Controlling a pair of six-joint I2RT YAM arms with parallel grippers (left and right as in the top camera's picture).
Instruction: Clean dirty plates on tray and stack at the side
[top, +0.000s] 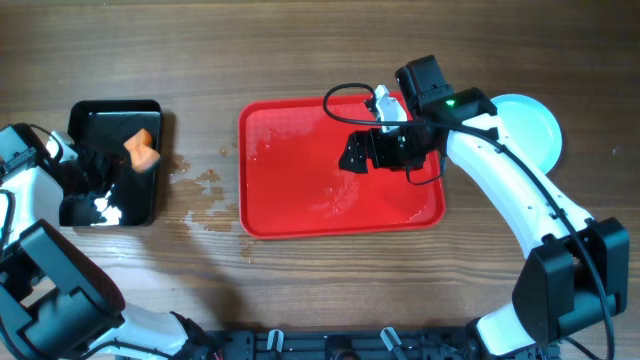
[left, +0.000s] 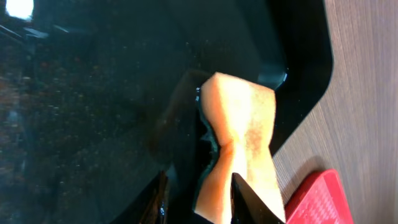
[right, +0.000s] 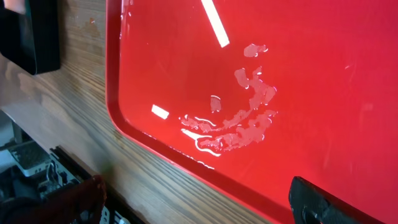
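Wooden table (top: 300, 60). Wet red tray (top: 243, 170) at centre, right gripper (top: 358, 152) above it, jaws spread wide. Pale-blue plate (top: 535, 125) on the table just right of it. Black bin (top: 115, 110) far left; left gripper (left: 199, 199) inside, jaws slightly parted near an orange sponge (left: 239, 137).

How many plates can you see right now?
1 that I can see: a pale-blue plate on the table right of the tray, partly behind the right arm. None on the tray. Others could be stacked beneath it, hidden.
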